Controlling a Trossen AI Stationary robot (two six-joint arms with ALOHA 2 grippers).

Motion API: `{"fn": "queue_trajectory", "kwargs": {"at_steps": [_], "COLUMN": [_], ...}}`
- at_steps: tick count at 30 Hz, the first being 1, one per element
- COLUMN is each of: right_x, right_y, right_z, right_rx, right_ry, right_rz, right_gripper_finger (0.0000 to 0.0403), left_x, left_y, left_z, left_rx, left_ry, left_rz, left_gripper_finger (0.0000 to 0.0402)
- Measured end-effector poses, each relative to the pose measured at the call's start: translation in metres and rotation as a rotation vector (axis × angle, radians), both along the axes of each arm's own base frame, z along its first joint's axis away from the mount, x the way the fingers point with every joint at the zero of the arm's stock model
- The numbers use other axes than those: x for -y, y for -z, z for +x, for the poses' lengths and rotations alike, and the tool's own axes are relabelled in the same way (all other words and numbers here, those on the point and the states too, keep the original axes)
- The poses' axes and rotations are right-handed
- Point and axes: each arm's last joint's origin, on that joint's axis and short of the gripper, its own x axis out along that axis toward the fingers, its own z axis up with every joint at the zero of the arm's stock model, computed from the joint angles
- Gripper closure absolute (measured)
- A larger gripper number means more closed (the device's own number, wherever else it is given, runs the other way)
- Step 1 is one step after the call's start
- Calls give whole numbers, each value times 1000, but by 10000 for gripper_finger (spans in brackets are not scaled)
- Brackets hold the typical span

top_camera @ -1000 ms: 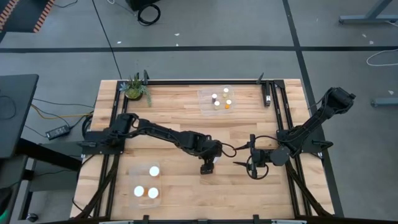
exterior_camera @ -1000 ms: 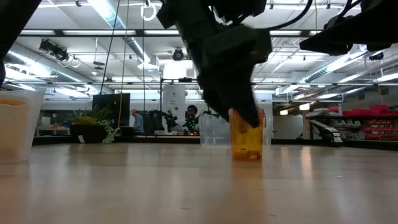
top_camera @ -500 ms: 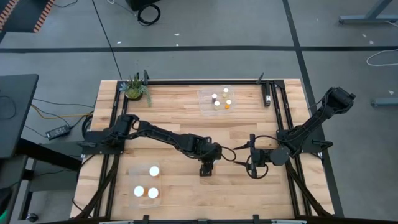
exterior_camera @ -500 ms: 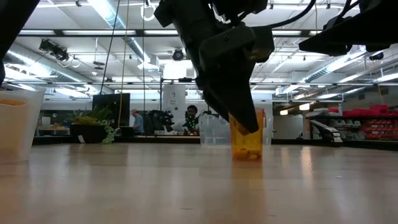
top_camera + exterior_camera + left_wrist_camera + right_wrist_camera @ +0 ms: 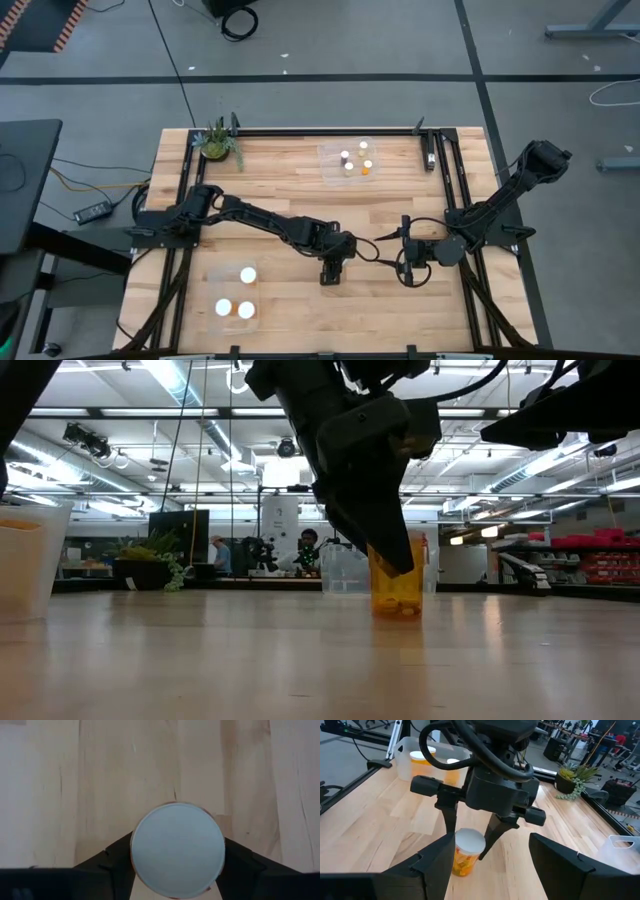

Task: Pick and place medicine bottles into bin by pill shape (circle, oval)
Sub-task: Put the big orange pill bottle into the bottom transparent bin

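An orange bottle with a white cap (image 5: 465, 854) stands upright on the wooden table near its middle; it also shows in the low view (image 5: 397, 592). My left gripper (image 5: 331, 270) is straight above it, pointing down, its two fingers closed in on the cap (image 5: 177, 850). My right gripper (image 5: 388, 252) is open and empty, well above the table, just to the right of the bottle and facing it. Several small bottles stand in a clear bin (image 5: 326, 150) at the far edge. Three wide white-capped bottles stand in a clear bin (image 5: 214, 276) at the near left. My left gripper pinches the bottle's white cap between its two fingers, which lie on opposite sides of the cap's rim (image 5: 134, 851). The fingers (image 5: 449, 822) come from above and point down. The bottle stands upright with its bottom on the table (image 5: 397, 610).
A green potted plant (image 5: 217, 142) stands at the far left corner. The near-left bin shows behind the left arm in the right wrist view (image 5: 412, 747). Bare wood lies between the bottle and both bins.
My left gripper has closed partway over the orange bottle, so its fingers are now closed in on the cap. The bottle has stayed upright in the same place on the table.
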Motion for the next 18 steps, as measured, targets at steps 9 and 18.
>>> {"fn": "queue_trajectory", "kwargs": {"at_steps": [9,18], "right_x": [0,0], "right_y": [0,1], "right_z": [0,0], "right_rx": [-1,-9], "right_ry": [0,3], "right_rz": [0,5], "right_gripper_finger": [141,141], "left_x": [14,41], "left_y": [-13,-28], "left_z": [-21,-46], "left_rx": [-119,-199], "left_ry": [-18,-31], "left_rz": [-4,13], "left_gripper_finger": [190,186]}}
